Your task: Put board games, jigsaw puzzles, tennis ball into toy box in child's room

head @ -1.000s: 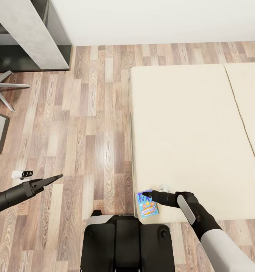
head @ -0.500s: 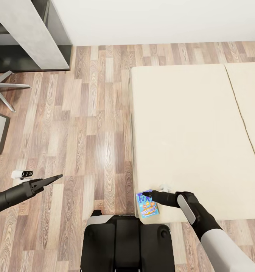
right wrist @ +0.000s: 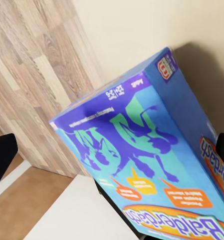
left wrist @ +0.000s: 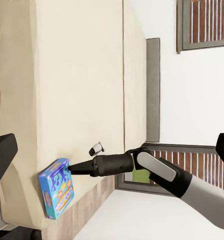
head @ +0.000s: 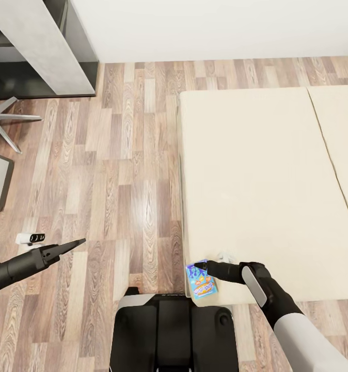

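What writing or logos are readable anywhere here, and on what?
"Balderdash": orange oval logo on the face of the blue board game, at the gripper on the bed corner.
Same word again, partly cut off, on the box's side.
Small white lines on the purple strip, a small red logo, and the orange bubbles: too small or blurred to read.
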You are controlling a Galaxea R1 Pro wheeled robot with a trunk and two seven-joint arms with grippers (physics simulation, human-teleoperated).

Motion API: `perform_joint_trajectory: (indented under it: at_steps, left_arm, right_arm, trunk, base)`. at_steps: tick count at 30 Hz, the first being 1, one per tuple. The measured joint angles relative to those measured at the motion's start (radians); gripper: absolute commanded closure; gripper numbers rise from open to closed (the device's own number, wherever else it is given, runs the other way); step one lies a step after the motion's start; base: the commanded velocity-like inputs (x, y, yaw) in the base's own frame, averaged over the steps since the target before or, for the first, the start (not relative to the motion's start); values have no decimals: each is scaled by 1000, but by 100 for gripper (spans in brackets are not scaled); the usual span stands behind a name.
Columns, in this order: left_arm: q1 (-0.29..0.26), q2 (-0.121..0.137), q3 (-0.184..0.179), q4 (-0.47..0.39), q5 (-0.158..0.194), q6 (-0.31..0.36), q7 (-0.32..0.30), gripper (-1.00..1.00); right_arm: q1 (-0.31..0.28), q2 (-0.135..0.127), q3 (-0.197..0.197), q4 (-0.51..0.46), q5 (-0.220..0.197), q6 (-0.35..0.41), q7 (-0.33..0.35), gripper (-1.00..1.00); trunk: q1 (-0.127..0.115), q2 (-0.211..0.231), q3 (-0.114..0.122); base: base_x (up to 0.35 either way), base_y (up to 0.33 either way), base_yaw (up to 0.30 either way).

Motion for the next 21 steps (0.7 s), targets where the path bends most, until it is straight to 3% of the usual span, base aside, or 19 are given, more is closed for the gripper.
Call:
perform_joint_trajectory:
  at_steps: [21]
  left_arm:
    - [0,0,0,0,0,0,0,-100]
  right_arm:
    - [0,0,0,0,0,0,0,-100]
  trunk:
    - [0,0,0]
  base:
    - [0,2,0]
